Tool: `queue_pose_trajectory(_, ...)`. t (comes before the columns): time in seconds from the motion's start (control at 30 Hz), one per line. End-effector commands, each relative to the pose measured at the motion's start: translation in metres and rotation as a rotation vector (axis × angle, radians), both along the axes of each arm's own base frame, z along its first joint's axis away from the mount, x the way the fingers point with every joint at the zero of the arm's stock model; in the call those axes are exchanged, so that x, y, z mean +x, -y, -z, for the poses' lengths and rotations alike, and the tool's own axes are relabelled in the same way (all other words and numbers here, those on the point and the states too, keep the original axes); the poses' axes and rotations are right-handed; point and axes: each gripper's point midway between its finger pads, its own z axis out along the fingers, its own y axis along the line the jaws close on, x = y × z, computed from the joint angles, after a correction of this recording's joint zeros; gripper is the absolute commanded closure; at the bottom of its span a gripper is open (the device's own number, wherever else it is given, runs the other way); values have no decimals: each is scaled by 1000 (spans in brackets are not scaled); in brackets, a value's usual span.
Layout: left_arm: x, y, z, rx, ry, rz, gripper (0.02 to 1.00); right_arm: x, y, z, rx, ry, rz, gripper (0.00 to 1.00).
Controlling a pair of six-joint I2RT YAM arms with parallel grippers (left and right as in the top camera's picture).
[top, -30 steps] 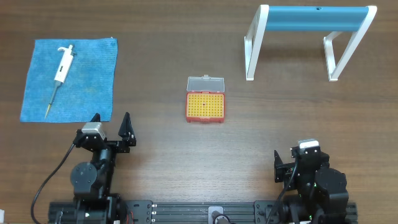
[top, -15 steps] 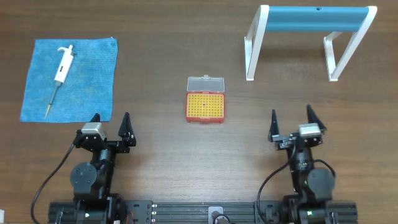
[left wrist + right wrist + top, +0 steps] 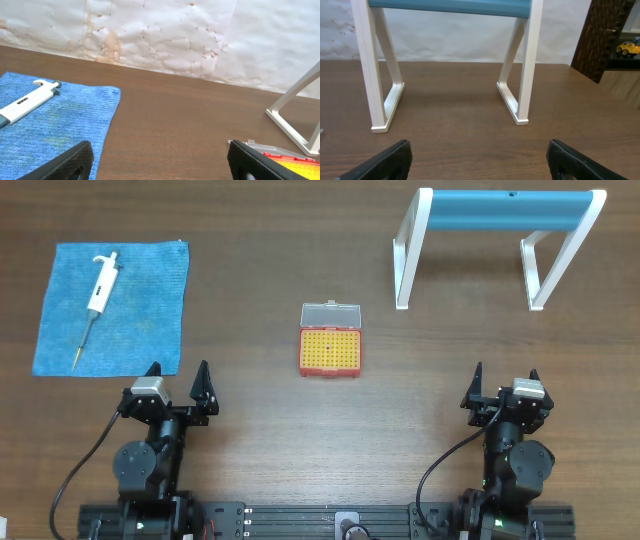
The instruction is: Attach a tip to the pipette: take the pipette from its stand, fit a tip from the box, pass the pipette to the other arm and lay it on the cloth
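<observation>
- Desk (image 3: 260, 410): brown wood, carrying everything.
- Stand (image 3: 505, 210): white legs under a blue top bar, at the far right of the desk, with nothing hung on it. Seen straight ahead from the right wrist view (image 3: 375, 75), well apart from the fingers.
- Cloth (image 3: 140, 310): blue, spread flat at the far left of the desk, just beyond the left arm. One corner visible in the left wrist view (image 3: 65, 125).
- Left claw (image 3: 178, 368): fingers spread apart and holding nothing, near the cloth's nearest edge, not touching it. Same open gap in its own wrist view (image 3: 162, 165).
- Right claw (image 3: 505, 372): fingers spread apart and holding nothing, above bare desk at the near right, well short of the stand. Same open gap in its own wrist view (image 3: 480, 165).
- Tip box (image 3: 330, 352): orange-red base filled with yellow tips, clear lid folded back on the far side, at mid-desk between the two arms. A corner visible in the left wrist view (image 3: 295, 162).
- Pipette (image 3: 101, 285): white, lying flat on the cloth's left part, handle end toward the far edge (image 3: 27, 102).
- Tip (image 3: 78, 358): thin, yellowish, fitted on the pipette's lower end, pointing toward the cloth's near edge.
</observation>
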Motion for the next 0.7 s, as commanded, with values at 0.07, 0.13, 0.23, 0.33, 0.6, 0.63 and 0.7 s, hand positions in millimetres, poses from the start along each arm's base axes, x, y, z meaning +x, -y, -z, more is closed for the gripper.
queue_pose_trajectory(0.07,0,0,2,6,-4,-3,152,1,-8,0,5,6,-36,128)
queue_pose_trajectory(0.13,0,0,2,6,-4,-3,152,1,-8,0,5,6,-36,128)
queue_pose_trajectory(0.23,0,0,2,6,-4,-3,152,1,-8,0,5,6,-36,128)
queue_pose_trajectory(0.33,0,0,2,6,-4,-3,150,1,-8,0,5,6,-36,128)
queue_pose_trajectory(0.6,0,0,2,6,-4,-3,152,1,-8,0,5,6,-36,128)
queue_pose_trajectory(0.63,0,0,2,6,-4,-3,152,1,-8,0,5,6,-36,128)
queue_pose_trajectory(0.7,0,0,2,6,-4,-3,152,1,-8,0,5,6,-36,128)
